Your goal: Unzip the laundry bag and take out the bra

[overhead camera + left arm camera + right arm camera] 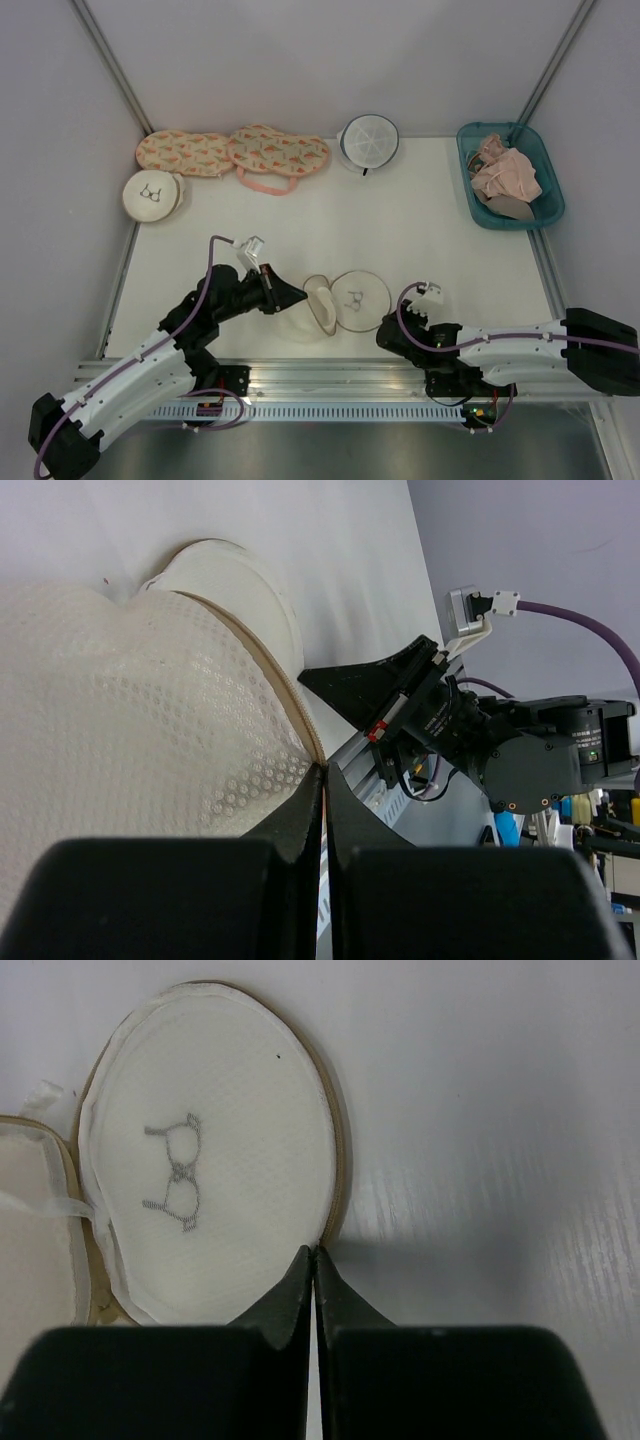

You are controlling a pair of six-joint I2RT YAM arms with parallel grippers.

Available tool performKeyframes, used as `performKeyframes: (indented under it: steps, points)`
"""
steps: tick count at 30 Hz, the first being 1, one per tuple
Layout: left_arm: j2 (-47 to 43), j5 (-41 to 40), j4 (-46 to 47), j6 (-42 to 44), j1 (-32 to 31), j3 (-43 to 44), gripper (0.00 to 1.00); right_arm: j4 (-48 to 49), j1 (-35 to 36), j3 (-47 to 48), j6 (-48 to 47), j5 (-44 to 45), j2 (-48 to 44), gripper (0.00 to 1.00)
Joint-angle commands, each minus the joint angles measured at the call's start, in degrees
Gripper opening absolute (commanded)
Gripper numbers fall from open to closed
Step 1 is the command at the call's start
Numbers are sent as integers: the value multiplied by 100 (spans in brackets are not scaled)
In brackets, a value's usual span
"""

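The laundry bag lies open in two round cream halves near the table's front middle. The right half shows the small bra outline drawing; the left half is dotted mesh fabric. My left gripper is shut on the left half's zipper rim. My right gripper is shut at the drawn half's tan rim. No bra shows inside the bag halves. A pale pink bra lies in the teal basket at the far right.
The teal basket also holds a tan-grey piece. Two peach patterned pouches and a white mesh round bag lie along the back. A second cream round bag sits at the far left. A metal rail runs along the near edge.
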Motion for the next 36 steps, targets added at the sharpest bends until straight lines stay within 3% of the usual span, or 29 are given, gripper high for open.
performKeyframes:
  steps: [1, 10, 12, 18, 25, 32, 36]
  points:
    - [-127, -24, -49, -112, -31, -10, 2, -771, -25, 384, -256, 116, -111, 0]
    - [-40, -76, -23, -85, -31, -36, 2, -3030, -17, 1807, -941, 1118, -841, 0]
    - [83, -33, 108, -129, -31, -27, 2, -3164, -25, 2210, -1509, 1303, -876, 1]
    - [627, 29, 741, -130, -31, 148, 2, -2323, -8, 3265, -3944, 647, -438, 0]
    - [1287, -41, 1514, -296, -31, 52, 5, -1566, 414, 4330, -6150, -84, 1300, 1]
    - [1131, -181, 1568, -455, -31, -71, 6, -1206, 730, 5042, -7067, -813, 2366, 0]
    - [893, -410, 1269, -446, -31, -97, 14, -1003, 757, 5095, -7217, -1306, 2586, 0]
